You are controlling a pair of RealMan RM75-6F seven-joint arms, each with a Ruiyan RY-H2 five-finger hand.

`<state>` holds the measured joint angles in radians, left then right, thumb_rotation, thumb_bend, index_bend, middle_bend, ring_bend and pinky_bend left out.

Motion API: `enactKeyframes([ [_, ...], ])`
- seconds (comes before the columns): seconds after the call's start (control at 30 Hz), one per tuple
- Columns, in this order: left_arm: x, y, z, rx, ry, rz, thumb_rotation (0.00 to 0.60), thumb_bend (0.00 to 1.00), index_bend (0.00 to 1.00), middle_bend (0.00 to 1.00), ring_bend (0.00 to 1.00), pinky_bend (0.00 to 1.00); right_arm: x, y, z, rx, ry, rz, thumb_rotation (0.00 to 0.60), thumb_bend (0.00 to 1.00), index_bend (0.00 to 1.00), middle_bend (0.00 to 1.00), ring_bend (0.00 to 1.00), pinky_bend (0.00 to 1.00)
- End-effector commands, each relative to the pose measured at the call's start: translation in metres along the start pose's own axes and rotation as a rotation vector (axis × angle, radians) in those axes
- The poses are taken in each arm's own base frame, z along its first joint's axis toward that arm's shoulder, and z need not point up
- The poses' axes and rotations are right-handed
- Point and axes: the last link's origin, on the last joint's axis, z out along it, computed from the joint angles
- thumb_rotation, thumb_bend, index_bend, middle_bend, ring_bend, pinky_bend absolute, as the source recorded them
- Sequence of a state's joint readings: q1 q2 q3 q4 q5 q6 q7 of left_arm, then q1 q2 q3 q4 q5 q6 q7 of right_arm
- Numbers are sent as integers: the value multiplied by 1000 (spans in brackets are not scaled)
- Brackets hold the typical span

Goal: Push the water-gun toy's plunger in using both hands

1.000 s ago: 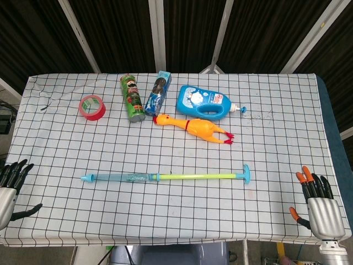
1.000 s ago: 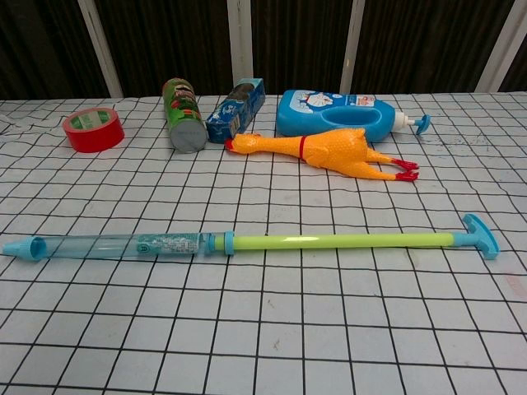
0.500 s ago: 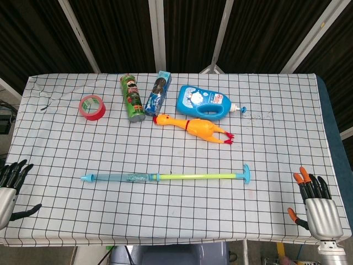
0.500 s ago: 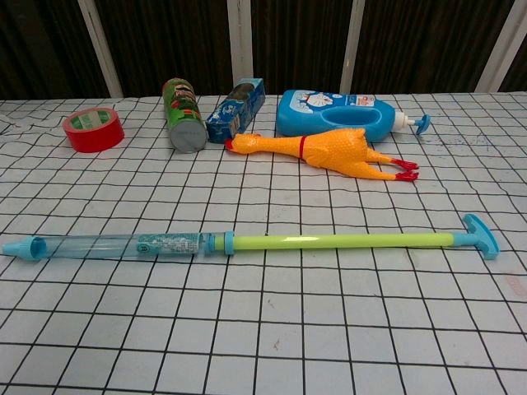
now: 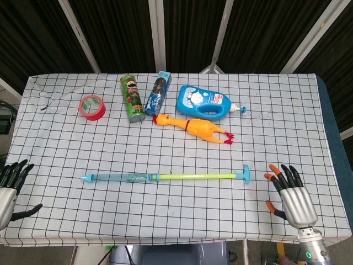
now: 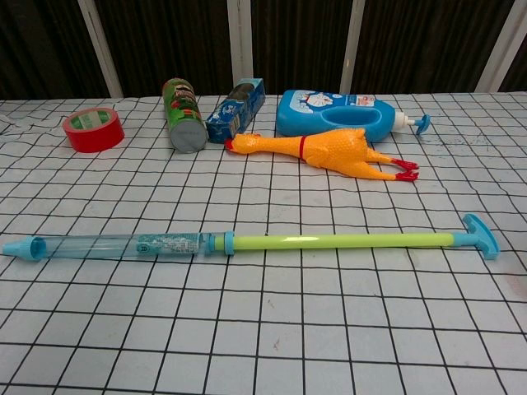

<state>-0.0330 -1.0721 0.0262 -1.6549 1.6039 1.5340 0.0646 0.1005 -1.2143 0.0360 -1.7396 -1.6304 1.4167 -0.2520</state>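
Head view looks down on a table [image 5: 66, 149] covered with a white cloth printed in a black grid. The water-gun toy [image 5: 165, 176] lies flat near the front edge, running left to right. Its clear blue barrel [image 5: 124, 177] ends in a small blue nozzle on the left; a thin yellow-green plunger rod [image 5: 196, 176] is drawn far out to the right and ends in a flat blue T-shaped handle [image 5: 246, 174].

Neither hand touches the toy. The left hand [image 5: 10, 186] sits at the table's front left corner, well apart from the nozzle, fingers spread and empty. The right hand [image 5: 290, 194] is near the T-handle, to its right and a little closer to the front edge, fingers fanned out and holding nothing.

The toy looks like light, hard plastic, probably smooth and inclined to slide or roll on the cloth. The long thin rod may flex if pushed off-axis, so the barrel seems the place to brace with the left hand, and the flat handle the place to press with the right.

Chest view shows the back row: a red tape roll [image 6: 93, 130], a green cylindrical can [image 6: 184, 114], a blue box [image 6: 236, 110], a blue detergent bottle [image 6: 338, 113] and a soft-looking yellow rubber chicken [image 6: 325, 151].
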Motion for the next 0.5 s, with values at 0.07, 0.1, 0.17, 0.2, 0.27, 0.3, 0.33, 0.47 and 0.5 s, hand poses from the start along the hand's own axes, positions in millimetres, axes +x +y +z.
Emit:
enactKeyframes([
  [0.07,-1,0,0,-1,-3,1,600,88,25,0,0,0,-9,-29,29,53,-22,2,600,292,394,202,0,0],
  [0.1,0,0,0,-1,-4,1,600,88,25,0,0,0,-13,-36,36,64,-27,-8,600,293,404,202,0,0],
  [0.17,0,0,-1,-2,-5,1,600,89,25,0,0,0,-18,-45,44,74,-37,-19,600,292,435,203,0,0],
  [0.2,0,0,-1,-2,-5,0,600,88,25,0,0,0,-21,-49,47,77,-42,-23,600,292,442,203,0,0],
  [0.27,-1,-1,-1,-4,-7,0,600,88,26,0,0,0,-29,-57,57,79,-57,-37,600,292,454,203,0,0],
  [0.3,-1,-1,-1,-4,-8,1,600,88,27,0,0,0,-33,-60,61,79,-62,-44,600,292,460,203,0,0],
  [0.33,-1,-1,0,-5,-8,0,600,88,27,0,0,0,-36,-62,64,78,-66,-52,600,292,467,203,0,0],
  [0.47,0,0,0,-5,-8,-4,600,88,29,0,0,0,-48,-70,77,71,-87,-73,600,292,479,202,0,0],
  [0.5,0,0,0,-5,-7,-3,600,88,30,0,0,0,-52,-72,81,68,-92,-78,600,292,479,203,0,0],
])
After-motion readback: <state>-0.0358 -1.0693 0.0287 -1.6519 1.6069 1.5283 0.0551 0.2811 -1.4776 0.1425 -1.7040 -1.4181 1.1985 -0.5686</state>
